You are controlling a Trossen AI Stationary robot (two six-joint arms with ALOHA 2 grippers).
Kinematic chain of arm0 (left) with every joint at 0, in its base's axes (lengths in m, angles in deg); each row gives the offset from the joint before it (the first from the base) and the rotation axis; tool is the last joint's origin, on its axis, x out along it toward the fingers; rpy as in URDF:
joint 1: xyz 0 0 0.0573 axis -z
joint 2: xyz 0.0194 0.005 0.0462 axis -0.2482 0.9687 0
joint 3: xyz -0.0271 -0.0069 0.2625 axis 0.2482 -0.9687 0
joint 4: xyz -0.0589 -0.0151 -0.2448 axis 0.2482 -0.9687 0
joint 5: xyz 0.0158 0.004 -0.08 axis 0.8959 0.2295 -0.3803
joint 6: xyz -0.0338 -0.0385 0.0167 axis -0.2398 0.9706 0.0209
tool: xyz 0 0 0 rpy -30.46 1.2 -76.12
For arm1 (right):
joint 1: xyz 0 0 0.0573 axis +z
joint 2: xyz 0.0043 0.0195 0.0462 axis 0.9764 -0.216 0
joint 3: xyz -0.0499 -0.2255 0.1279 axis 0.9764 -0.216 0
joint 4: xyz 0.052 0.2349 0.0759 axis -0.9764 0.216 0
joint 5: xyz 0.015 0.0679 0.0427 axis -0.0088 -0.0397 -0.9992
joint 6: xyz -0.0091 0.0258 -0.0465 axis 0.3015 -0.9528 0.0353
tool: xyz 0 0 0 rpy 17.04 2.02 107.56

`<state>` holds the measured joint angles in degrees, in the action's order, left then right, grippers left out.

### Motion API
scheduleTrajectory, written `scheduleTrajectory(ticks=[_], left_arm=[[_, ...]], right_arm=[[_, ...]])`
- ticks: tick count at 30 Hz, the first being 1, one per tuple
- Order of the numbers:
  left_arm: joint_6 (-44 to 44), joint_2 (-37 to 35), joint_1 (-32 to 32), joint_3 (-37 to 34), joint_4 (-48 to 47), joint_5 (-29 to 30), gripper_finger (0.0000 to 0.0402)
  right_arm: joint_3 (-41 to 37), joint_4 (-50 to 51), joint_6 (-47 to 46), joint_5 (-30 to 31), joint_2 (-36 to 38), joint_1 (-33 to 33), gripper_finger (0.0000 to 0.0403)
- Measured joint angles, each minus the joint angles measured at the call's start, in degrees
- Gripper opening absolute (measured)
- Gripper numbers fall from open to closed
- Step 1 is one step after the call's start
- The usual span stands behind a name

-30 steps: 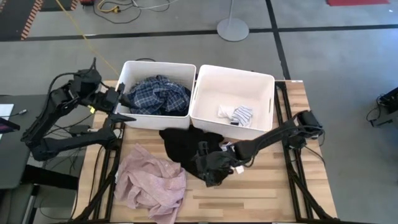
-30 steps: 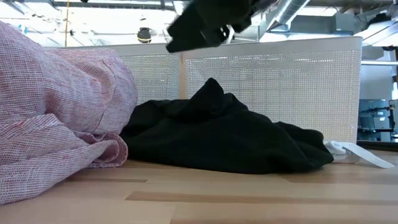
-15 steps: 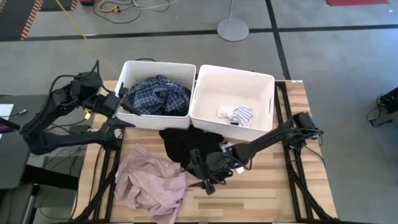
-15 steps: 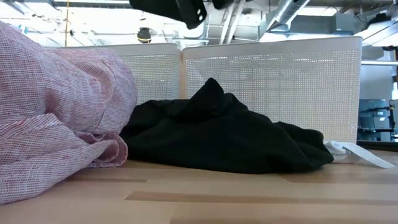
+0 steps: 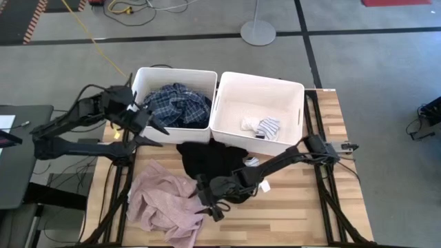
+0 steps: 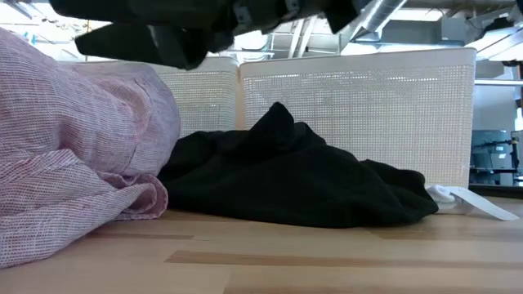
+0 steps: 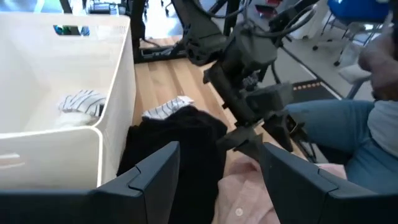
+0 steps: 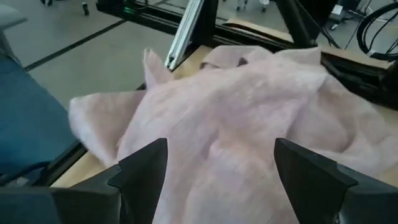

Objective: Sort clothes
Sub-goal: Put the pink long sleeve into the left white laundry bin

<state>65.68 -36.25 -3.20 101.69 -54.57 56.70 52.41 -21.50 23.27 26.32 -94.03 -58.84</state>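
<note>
A crumpled dusty-pink garment [image 5: 165,203] lies at the table's near left, with a black garment [image 5: 210,162] heaped beside it against the bins. My right gripper [image 5: 209,205] hovers open above the pink garment's right edge [image 8: 236,106], touching nothing. It shows dark at the top of the low view [image 6: 163,37], above the cloth. My left gripper [image 5: 155,127] hangs open at the left bin's near-left corner. A blue-white plaid shirt [image 5: 176,105] fills the left bin. Small white and striped socks [image 5: 262,127] lie in the right bin. A striped sock [image 7: 168,107] rests on the table by the black garment.
Two white plastic bins [image 5: 256,83] stand side by side along the table's far edge. Bare wood [image 5: 296,207] lies at the near right. A person's blue-clad leg [image 7: 336,124] shows beyond the table's near edge.
My right gripper has gone toward the table's left and near edge and down, from over the black garment to over the pink one's right edge, staying open. My left gripper has swung from left of the left bin toward that bin's near-left corner. The clothes have not moved.
</note>
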Motion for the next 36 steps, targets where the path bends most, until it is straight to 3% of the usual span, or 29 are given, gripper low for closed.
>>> scheduleTrajectory(ticks=[16,21,26,33,36], left_arm=[[2.30,4.71,6.45,0.02,1.33,3.57,0.0215],[2.17,5.32,7.60,0.02,1.20,4.58,0.0215],[2.12,5.67,8.14,0.04,1.21,5.73,0.0215],[2.69,5.67,8.25,0.04,1.43,6.10,0.0215],[3.09,5.64,8.25,0.04,1.45,6.45,0.0215]], right_arm=[[18.07,9.70,-2.64,-5.51,-17.48,-4.46,0.0312],[21.06,13.24,-4.37,-5.66,-19.70,-4.85,0.0287],[21.05,14.58,-4.55,-5.67,-19.76,-4.94,0.0226],[21.01,17.31,-2.60,-5.66,-19.53,-4.95,0.0044],[21.03,17.94,-1.51,-5.63,-19.46,-4.81,0.0018]])
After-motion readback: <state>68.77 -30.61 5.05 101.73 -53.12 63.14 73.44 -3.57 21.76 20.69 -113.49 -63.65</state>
